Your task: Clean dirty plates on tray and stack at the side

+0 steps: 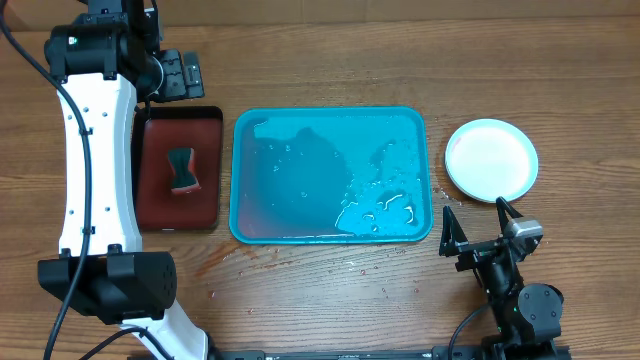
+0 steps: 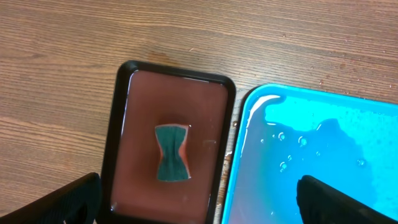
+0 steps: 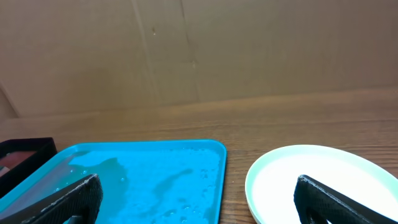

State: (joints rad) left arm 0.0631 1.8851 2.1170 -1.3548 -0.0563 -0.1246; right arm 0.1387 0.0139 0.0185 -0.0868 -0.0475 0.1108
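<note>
My left gripper point(image 2: 199, 179) and right gripper point(image 3: 198, 180) hung open, empty; nudging the wet tray point(image 1: 330, 110) could slosh water point(image 1: 385, 212) out.

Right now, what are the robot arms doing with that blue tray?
Nothing is being held. Both grippers are open: the left gripper hovers near the black tray with the sponge, the right gripper by the white plate. The blue tray holds only water, no plates; the white plate sits beside it.
</note>
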